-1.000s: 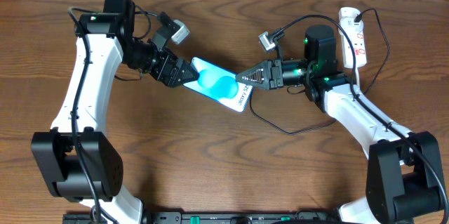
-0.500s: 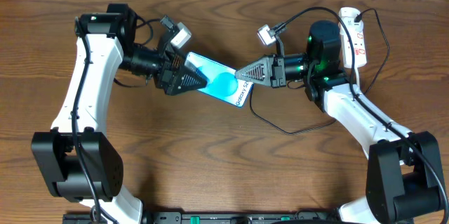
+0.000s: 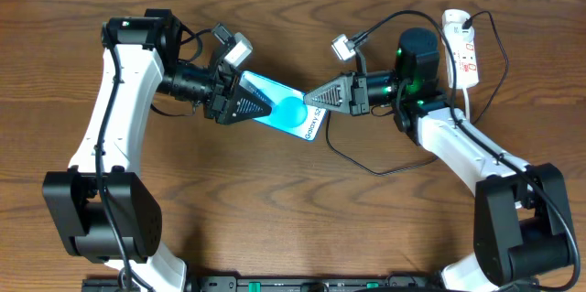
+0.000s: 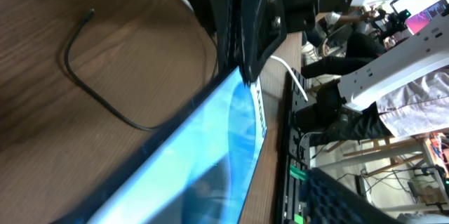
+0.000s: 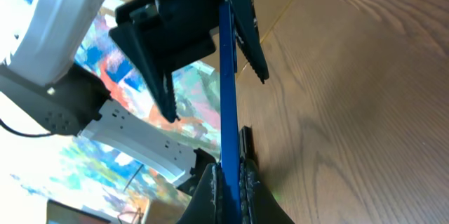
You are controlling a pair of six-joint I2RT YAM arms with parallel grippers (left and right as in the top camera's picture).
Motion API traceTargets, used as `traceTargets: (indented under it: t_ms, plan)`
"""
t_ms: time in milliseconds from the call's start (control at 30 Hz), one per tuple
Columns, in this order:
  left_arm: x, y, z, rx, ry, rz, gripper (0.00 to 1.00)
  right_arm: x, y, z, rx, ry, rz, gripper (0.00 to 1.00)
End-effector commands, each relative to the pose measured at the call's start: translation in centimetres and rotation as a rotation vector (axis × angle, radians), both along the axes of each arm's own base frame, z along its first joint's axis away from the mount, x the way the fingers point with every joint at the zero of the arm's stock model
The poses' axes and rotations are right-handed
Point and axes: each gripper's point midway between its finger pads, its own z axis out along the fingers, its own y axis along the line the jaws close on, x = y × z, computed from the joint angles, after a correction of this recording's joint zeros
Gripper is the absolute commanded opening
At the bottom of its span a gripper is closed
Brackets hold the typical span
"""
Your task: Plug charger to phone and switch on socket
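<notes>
Phone (image 3: 286, 112): cyan-blue screen, deeper cyan blob mid-screen, white band with dark lettering, blue edge; charger (image 4: 66, 52): black; socket (image 3: 461, 49): white, red marks; desk (image 3: 275, 210): brown wood grain; arms (image 3: 110, 118): white, black joints.

Since a second ago, held the phone (image 3: 289, 112), pinched in the right gripper (image 3: 311, 102), nearly still, and slid the left gripper (image 3: 265, 106) further over its left end.
</notes>
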Motion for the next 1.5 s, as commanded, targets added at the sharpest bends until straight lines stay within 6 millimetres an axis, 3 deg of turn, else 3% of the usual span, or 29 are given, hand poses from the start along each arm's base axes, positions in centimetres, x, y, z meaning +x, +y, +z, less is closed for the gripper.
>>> traceTargets:
  t_ms: [0,167,467,900,1133,1300,1333,1367,1400,1433,1467]
  plan:
    - [-0.2,-0.5,1.1,-0.048,-0.078,-0.028,0.63,-0.2,0.5,0.9,0.017,-0.042,0.032,0.01]
    - [-0.2,-0.4,0.6,-0.048,-0.069,-0.027,0.52,-0.2,0.5,1.0,0.019,-0.05,0.033,0.01]
    - [-0.6,-0.4,-0.3,-0.047,-0.035,-0.027,0.44,-0.1,0.5,2.2,0.042,-0.102,0.035,0.01]
    - [-0.5,-0.5,-0.2,-0.056,-0.04,-0.025,0.29,-1.1,1.1,2.2,0.045,-0.096,0.079,0.01]
    - [-0.5,-0.5,-0.1,-0.056,-0.037,-0.023,0.08,-1.1,1.1,2.2,0.045,-0.097,0.08,0.01]
    - [-0.4,-0.7,0.3,-0.086,-0.037,-0.018,0.08,-1.1,1.2,2.2,0.047,-0.104,0.079,0.01]
    - [-0.4,-0.7,0.3,-0.085,-0.037,-0.018,0.07,-1.1,1.2,2.3,0.048,-0.107,0.079,0.04]
    - [-0.4,-0.7,0.3,-0.085,-0.037,-0.018,0.08,-1.1,1.2,2.3,0.049,-0.114,0.08,0.27]
    - [-0.4,-0.7,0.3,-0.085,-0.036,-0.018,0.07,-1.0,1.1,2.4,0.053,-0.127,0.078,0.58]
    - [-0.4,-0.7,0.3,-0.084,-0.036,-0.018,0.07,-0.9,1.1,2.6,0.057,-0.142,0.074,0.74]
    - [-0.4,-0.7,0.3,-0.084,-0.036,-0.018,0.07,-0.8,0.9,2.8,0.06,-0.152,0.069,0.82]
